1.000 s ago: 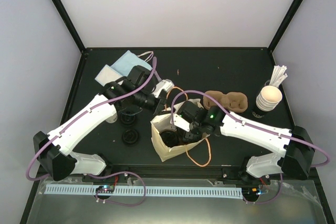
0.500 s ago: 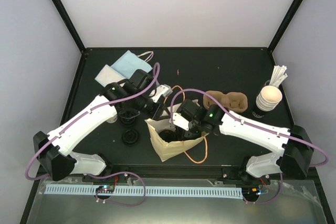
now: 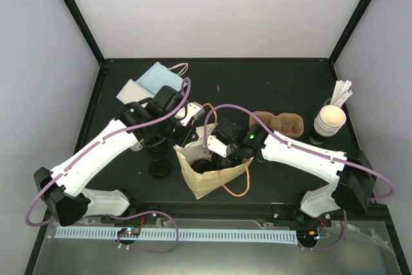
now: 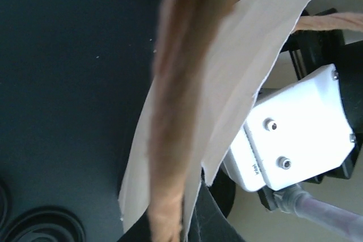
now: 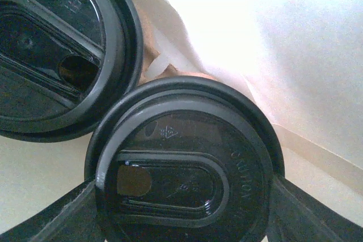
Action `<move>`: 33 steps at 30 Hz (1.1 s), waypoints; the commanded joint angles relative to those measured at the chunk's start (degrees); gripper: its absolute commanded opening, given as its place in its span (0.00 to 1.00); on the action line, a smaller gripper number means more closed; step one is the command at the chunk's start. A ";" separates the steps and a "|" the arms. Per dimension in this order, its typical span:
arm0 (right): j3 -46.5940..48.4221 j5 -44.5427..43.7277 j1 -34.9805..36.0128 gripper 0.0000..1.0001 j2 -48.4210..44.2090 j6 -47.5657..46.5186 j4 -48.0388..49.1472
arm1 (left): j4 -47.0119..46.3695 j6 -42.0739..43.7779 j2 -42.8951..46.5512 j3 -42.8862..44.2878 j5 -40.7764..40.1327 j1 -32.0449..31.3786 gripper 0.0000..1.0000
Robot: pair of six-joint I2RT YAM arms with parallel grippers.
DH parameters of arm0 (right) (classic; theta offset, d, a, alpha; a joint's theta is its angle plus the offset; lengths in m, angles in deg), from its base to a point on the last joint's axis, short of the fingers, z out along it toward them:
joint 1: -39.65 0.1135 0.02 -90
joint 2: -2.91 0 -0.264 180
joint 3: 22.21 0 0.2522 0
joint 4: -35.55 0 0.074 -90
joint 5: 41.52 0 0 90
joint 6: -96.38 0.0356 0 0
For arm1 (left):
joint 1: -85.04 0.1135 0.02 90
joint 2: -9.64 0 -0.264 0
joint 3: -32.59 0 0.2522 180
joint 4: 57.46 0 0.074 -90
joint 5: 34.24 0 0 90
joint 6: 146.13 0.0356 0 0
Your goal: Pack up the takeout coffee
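The takeout coffee (image 5: 181, 179) shows only as a round black lid with a sip hole, low inside the cream paper bag (image 3: 212, 178). My right gripper (image 5: 181, 213) reaches down into the bag (image 5: 295, 55) and is shut on this cup, one dark finger (image 5: 51, 219) against each side of the lid. In the top view the right gripper (image 3: 217, 154) is inside the bag's mouth. My left gripper (image 3: 185, 132) is shut on the bag's upper left rim. In the left wrist view, the paper wall (image 4: 238, 55) and brown handle (image 4: 176, 111) run down into the left gripper (image 4: 181, 228).
A second black-lidded cup (image 5: 51, 43) stands in the bag beside the held one. Two loose black lids (image 3: 159, 167) lie left of the bag. A brown pulp carrier (image 3: 278, 122), a cup stack with white sticks (image 3: 329, 120) and pale blue and white sheets (image 3: 151, 80) lie farther back.
The bag and both grippers have shifted left. The left gripper briefly loosened and is shut on the bag's rim again. The right gripper stayed in the bag holding the cup.
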 commanded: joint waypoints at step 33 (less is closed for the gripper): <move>1.29 -6.24 3.12 0.53 6.84 9.93 -7.00 | 5.98 2.24 4.46 -0.21 -13.50 1.74 0.02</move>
